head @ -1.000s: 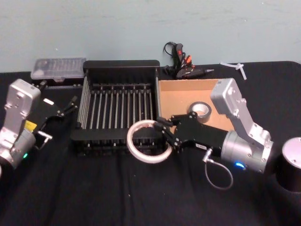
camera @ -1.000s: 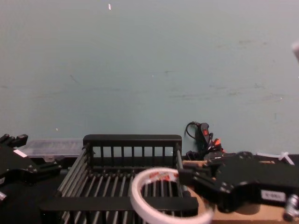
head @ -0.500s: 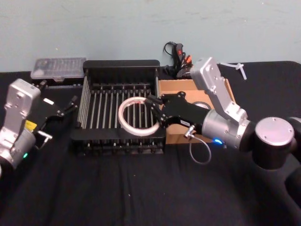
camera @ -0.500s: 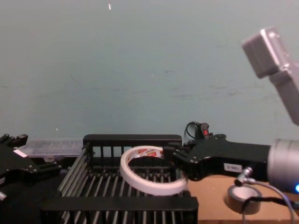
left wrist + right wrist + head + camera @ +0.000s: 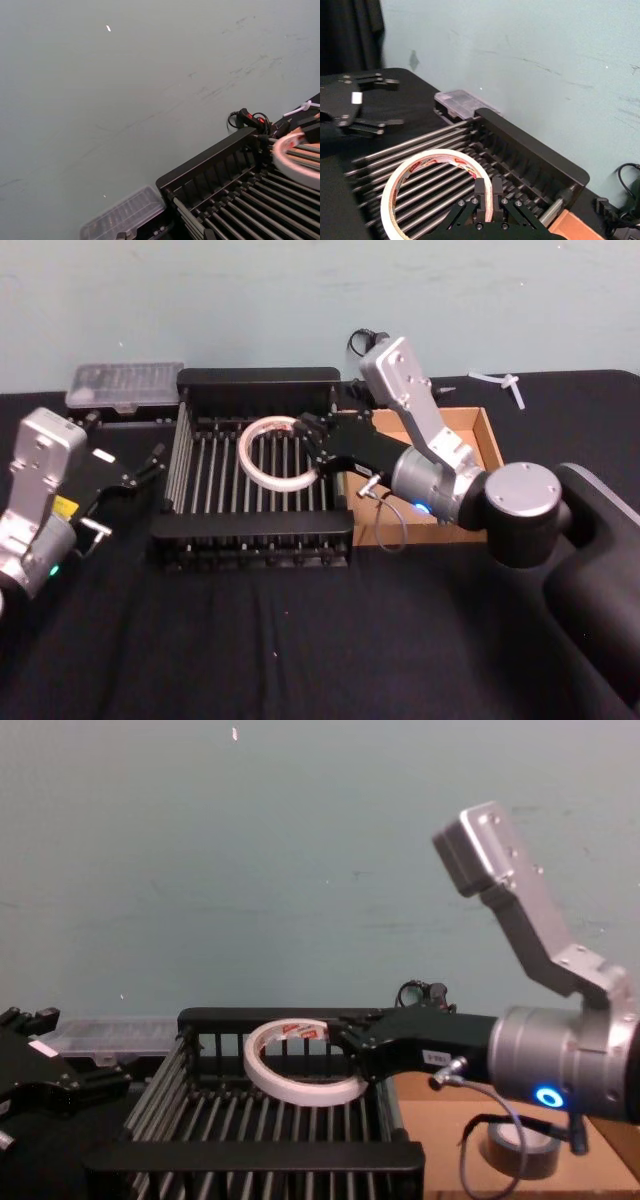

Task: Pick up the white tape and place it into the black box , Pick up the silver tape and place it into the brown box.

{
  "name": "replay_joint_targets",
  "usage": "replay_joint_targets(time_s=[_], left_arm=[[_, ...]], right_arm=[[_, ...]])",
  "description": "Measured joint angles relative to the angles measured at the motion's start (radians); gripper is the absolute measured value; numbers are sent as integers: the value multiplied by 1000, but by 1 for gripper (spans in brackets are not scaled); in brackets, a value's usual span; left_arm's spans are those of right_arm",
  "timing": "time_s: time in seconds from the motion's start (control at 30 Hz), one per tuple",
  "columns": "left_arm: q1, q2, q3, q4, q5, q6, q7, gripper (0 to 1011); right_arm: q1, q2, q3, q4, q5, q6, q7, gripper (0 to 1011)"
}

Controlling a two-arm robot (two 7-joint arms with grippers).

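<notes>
Right gripper [image 5: 316, 445] of mine clamped on the white tape [image 5: 275, 453] | held above the black box [image 5: 255, 380] floor | silver tape [image 5: 520, 1148] lying in the brown box [image 5: 490, 430] | left gripper [image 5: 150, 465] parked beside the crate, fingers apart

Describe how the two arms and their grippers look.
The right arm has grey metal joints, a silver angled block on the wrist, a glowing blue light and a thin looped grey cable. Its right gripper is black with slim linked fingers. The left arm is silver with a yellow label and green light; the left gripper is black.
</notes>
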Motion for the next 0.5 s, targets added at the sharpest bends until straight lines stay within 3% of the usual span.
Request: replay_joint_targets(time_s=[0.2,0.5], left_arm=[[0,0,0,0,0,0,0,1001],[0,0,0,0,0,0,0,1001]], right_arm=[[45,-51,2,90,-36,-6,-29,83],[81,-95,2,183,-78,-7,-46,83]])
